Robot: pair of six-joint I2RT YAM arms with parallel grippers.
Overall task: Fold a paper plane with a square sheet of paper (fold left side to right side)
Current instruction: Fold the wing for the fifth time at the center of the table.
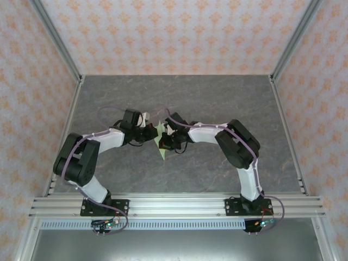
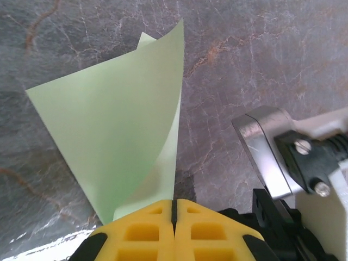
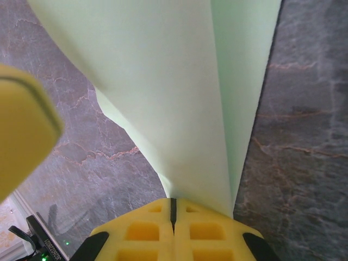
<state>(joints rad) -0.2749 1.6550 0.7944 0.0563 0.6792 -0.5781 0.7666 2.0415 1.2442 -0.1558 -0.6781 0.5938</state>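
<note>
1. The square sheet of paper (image 1: pixel 161 142) is at the middle of the table (image 1: pixel 217 103), held up between the two arms where their wrists meet. It does not lie flat.
2. The left gripper (image 2: pixel 174 206) has its yellow jaws pressed together. The sheet (image 2: pixel 119 125) rises from the seam between them, so it is clamped on the paper's edge.
3. The right gripper (image 3: pixel 173 204) is likewise closed on the sheet (image 3: pixel 179 98), which fans upward from its fingertips in a soft curve.
4. In the left wrist view the paper shows two layers, one curling behind the other, and no sharp crease. I judge that the left-to-right fold is in hand, with the sheet bent over but not yet pressed.
5. From above, the grippers hide most of the sheet, so whether its edges line up is hard to say.
6. The next move likely calls for bringing the free edges level, lowering the paper onto the table without letting it twist, then pressing along the bend to set the crease.
</note>
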